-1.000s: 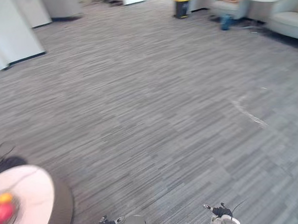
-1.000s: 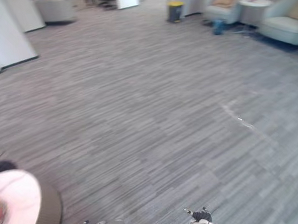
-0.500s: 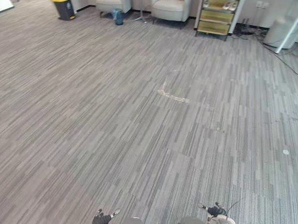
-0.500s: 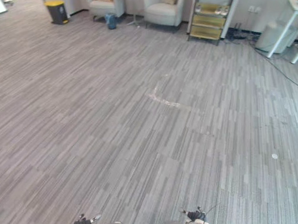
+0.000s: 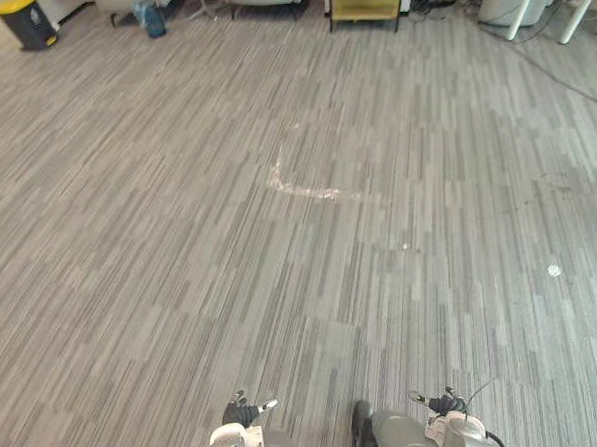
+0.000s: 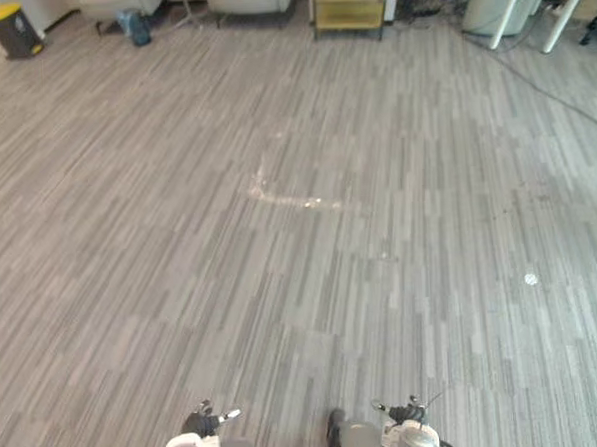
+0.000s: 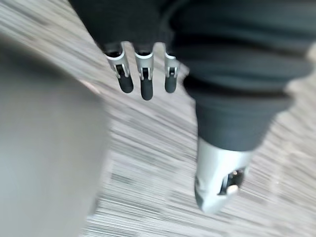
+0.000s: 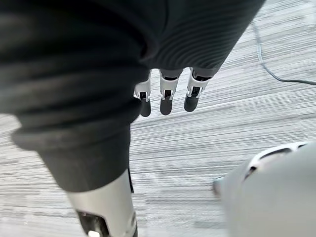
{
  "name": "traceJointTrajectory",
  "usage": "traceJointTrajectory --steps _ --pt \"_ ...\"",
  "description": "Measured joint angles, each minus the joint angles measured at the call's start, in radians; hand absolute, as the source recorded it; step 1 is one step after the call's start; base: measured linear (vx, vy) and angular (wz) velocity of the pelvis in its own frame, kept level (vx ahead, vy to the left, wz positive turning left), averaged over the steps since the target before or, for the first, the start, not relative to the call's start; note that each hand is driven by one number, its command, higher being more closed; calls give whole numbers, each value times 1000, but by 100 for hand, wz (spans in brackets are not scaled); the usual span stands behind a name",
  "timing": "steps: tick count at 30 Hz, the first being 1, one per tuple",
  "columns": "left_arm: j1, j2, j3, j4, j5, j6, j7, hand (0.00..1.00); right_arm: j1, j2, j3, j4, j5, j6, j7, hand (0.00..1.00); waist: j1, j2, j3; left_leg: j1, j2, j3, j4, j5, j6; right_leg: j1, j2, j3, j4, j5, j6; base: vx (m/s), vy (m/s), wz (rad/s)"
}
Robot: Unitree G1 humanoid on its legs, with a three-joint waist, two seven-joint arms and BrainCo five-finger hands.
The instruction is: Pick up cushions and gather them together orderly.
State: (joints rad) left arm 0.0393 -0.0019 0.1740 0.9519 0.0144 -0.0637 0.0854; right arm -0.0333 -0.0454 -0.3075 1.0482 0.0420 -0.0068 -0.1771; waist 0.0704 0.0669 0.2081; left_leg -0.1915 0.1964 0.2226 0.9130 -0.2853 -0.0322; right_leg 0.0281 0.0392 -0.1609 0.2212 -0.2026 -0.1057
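grey striped carpet floor [image 5: 132,292] has a white scuff mark [image 5: 307,189] in the middle. far past the mark stands a yellow shelf [image 5: 365,0]. far past the mark and to the left are a black bin [image 5: 23,22] with a yellow lid and a small blue thing [image 5: 151,19]. a tiny white spot [image 5: 553,270] lies right of the mark. the left hand [image 7: 144,79] hangs over the carpet, fingers straight, holding nothing. the right hand [image 8: 167,96] hangs the same way, empty too. where the cushions are, i cannot tell.
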Motion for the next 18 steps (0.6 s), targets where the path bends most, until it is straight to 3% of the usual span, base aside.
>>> traceJointTrajectory --steps 1,3,5,6,7,8,9,10,11,12,13,14,16,18 --pt "3 -4 0 -9 -7 -12 -1 0 -16 -5 0 13 0 0 0 0 17 2 0 -67 -60 42 -215 3 5 52 -2 57 -58 -4 8 378 -50 -84" --pt "1 -9 0 -17 -11 -19 -2 0 -29 -10 0 34 0 1 0 0 38 7 2 -111 -106 42 -414 44 6 93 -2 101 -94 -15 13 457 19 -87" --pt "2 -15 2 -25 -20 -23 -3 0 -27 -19 7 40 0 6 0 0 57 13 0 -141 -144 40 -699 175 -18 172 2 150 -162 -39 33 672 143 -83" --pt "0 -13 0 -30 -22 -28 -5 0 -28 -20 15 44 0 6 0 0 70 8 -3 -153 -151 37 -695 245 3 207 0 172 -183 -57 49 623 189 -77" --pt "1 -5 4 -29 -21 -33 -6 0 -19 -12 17 48 -1 5 1 0 79 -21 -25 -151 -181 23 -678 319 67 239 -29 185 -197 -76 78 870 222 -45" --pt "0 12 6 -24 -15 -32 -8 0 -12 -6 16 46 -2 4 2 0 72 -62 -37 -157 -218 12 -644 301 129 223 -65 175 -136 -92 109 628 140 -17" --pt "-1 14 11 -25 -17 -34 -9 0 -10 -6 12 47 -2 4 3 0 72 -65 -40 -154 -225 13 -626 281 140 202 -75 174 -72 -99 122 908 200 17" --pt "-2 16 15 -20 -19 -35 -9 0 0 -4 -6 51 -3 4 3 0 74 -73 -40 -130 -232 10 -583 221 127 152 -79 171 116 -92 170 706 184 27" --pt "-12 25 10 -1 -18 -32 -10 0 9 -4 -6 65 -4 4 5 0 68 -82 -37 -73 -245 -11 -571 164 124 70 -82 177 365 -28 274 842 221 32" --pt "-19 27 1 8 -18 -26 -10 0 14 -3 -6 65 -4 4 7 0 65 -86 -34 -35 -253 -20 -572 141 124 23 -91 177 505 29 333 683 171 32" --pt "-26 33 -1 21 -16 -10 -10 0 19 1 -5 63 -4 3 9 0 54 -91 -25 34 -267 -36 -582 109 124 -44 -108 170 694 28 326 657 125 34" --pt "-24 33 -7 38 -16 -3 -9 0 37 5 -2 37 -4 2 11 0 35 -82 -19 134 -274 -56 -606 76 127 -116 -130 139 834 -10 264 774 114 38" --pt "-21 26 -24 44 -16 4 -9 0 66 6 1 -47 -3 -13 20 0 16 -64 -11 285 -269 -85 -679 48 131 -241 -165 71 814 -60 186 546 47 32" --pt "-30 24 -43 49 -17 5 -9 0 62 5 -6 -67 -2 -23 20 0 -4 -49 -2 385 -250 -116 -730 26 134 -330 -167 30 665 -80 160 556 -23 53"
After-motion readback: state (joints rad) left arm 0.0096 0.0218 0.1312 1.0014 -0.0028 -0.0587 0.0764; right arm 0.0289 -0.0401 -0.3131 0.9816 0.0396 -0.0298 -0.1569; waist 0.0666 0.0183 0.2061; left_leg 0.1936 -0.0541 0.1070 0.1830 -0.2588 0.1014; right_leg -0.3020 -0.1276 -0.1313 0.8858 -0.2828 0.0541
